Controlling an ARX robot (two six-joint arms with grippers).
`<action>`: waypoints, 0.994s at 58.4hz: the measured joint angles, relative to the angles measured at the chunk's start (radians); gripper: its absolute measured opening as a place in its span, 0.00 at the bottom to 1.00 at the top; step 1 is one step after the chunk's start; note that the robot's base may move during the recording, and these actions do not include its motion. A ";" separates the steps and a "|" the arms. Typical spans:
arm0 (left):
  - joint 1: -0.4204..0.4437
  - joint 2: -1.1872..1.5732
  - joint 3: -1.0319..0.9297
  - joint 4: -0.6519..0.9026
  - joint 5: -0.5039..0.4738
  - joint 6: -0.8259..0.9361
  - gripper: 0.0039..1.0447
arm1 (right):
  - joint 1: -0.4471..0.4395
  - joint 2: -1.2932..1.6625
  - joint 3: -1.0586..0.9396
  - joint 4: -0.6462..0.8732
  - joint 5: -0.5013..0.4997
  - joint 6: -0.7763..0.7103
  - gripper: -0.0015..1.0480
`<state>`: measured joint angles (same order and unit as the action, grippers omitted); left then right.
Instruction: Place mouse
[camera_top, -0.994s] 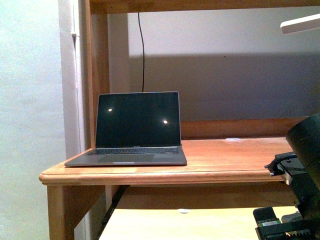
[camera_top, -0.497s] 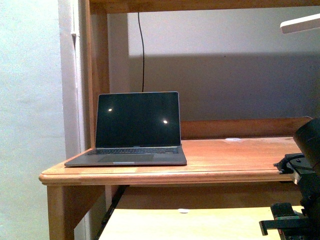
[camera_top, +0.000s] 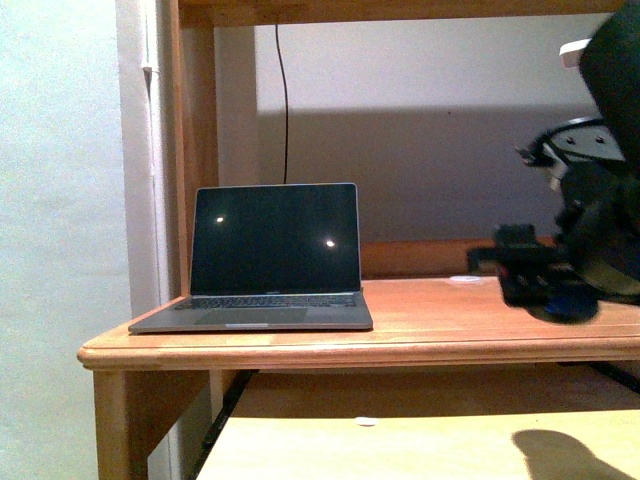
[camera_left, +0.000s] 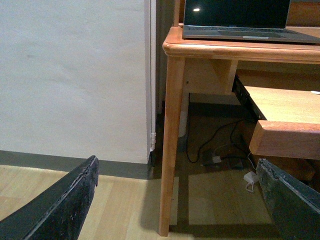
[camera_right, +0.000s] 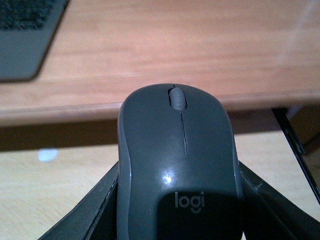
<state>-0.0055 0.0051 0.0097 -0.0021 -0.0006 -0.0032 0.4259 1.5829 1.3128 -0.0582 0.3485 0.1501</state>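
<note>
The mouse (camera_right: 180, 165), dark grey, domed and with a scroll wheel, fills the right wrist view. My right gripper (camera_right: 180, 225) is shut on it, one dark finger along each side. It hangs just off the front edge of the wooden desk top (camera_right: 165, 55), above the lower pull-out shelf (camera_right: 65, 195). In the front view my right gripper (camera_top: 525, 268) is at desk-top height on the right; the mouse itself is not distinct there. My left gripper (camera_left: 177, 165) is open and empty, low beside the desk leg (camera_left: 170, 150).
An open laptop (camera_top: 272, 262) with a dark screen stands on the left of the desk (camera_top: 440, 318). A small white disc (camera_top: 465, 278) lies near the desk's back rail, another white spot (camera_top: 368, 421) on the lower shelf. Cables (camera_left: 220, 150) lie on the floor.
My right arm has risen from low at the right edge up to desk-top height and shifted left. Its shadow now falls on the lower shelf.
</note>
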 joint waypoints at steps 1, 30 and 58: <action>0.000 0.000 0.000 0.000 0.000 0.000 0.93 | 0.003 0.010 0.015 -0.003 0.003 0.000 0.53; 0.000 0.000 0.000 0.000 0.000 0.000 0.93 | 0.048 0.483 0.565 -0.113 0.121 -0.103 0.53; 0.000 0.000 0.000 0.000 0.000 0.000 0.93 | 0.046 0.731 0.841 -0.174 0.165 -0.147 0.63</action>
<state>-0.0055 0.0051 0.0097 -0.0021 -0.0002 -0.0032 0.4721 2.3138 2.1536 -0.2321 0.5137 0.0032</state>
